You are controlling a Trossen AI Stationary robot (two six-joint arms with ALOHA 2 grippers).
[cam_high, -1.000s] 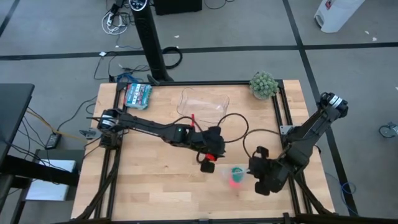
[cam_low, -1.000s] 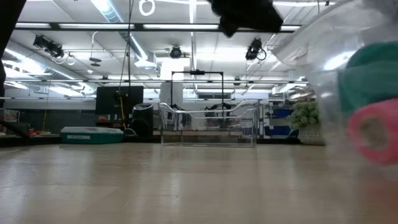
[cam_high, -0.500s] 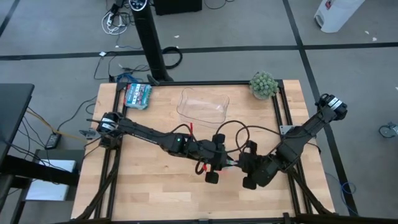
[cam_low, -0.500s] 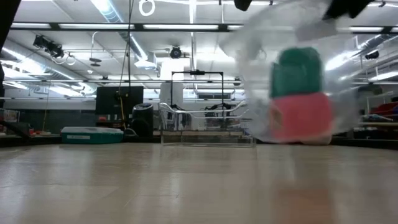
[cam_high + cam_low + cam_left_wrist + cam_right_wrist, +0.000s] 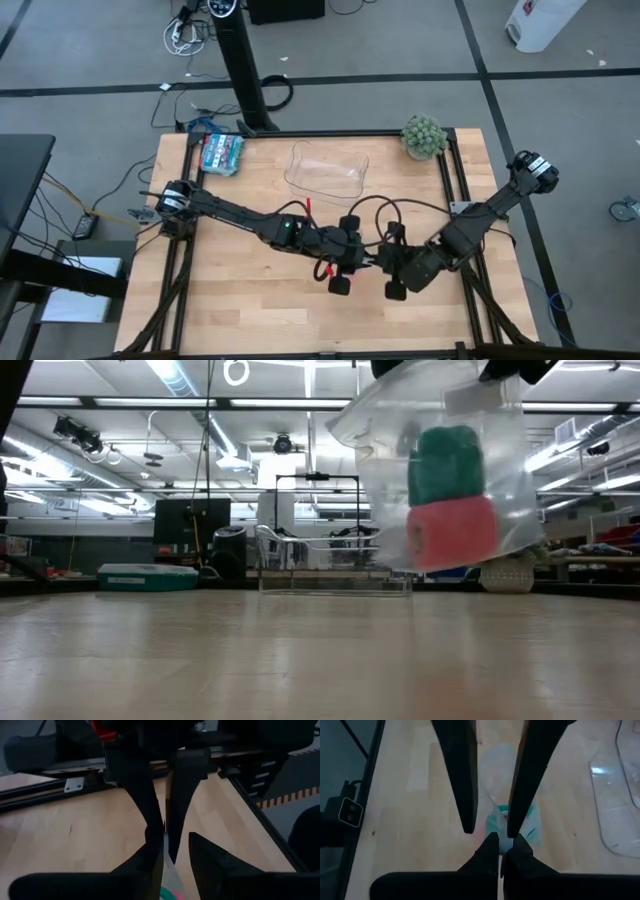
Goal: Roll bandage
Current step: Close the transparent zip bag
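The bandage is a compact teal roll [image 5: 445,465] inside a clear plastic bag [image 5: 500,480], on top of a pink roll [image 5: 452,532]. The bag hangs clear above the table. My right gripper [image 5: 384,265] is shut on the bag's top, near the table's middle. My left gripper [image 5: 362,262] is open right beside it. Its fingers [image 5: 465,795] stand on either side of the bag's top. I cannot tell whether they touch the film. The teal roll also shows below both grippers in the right wrist view [image 5: 522,817]. My right gripper pinches the bag's top edge [image 5: 501,836] between its two fingers, coming from above and from the table's right. The bag hangs below the fingers, lifted clear of the table, with the two rolls stacked at its bottom.
A clear plastic tray [image 5: 327,168] stands at the table's far middle. A flat teal-patterned packet [image 5: 221,152] lies at the far left corner, and a small green plant [image 5: 424,135] at the far right corner. Cables loop over the table by the grippers.
My right gripper has raised the bag, already held in the air, slightly higher and carried it toward the table's left, up to my left gripper. The bag, which was already in the air, now hangs upright and clear. My left gripper has shifted slightly toward the right.
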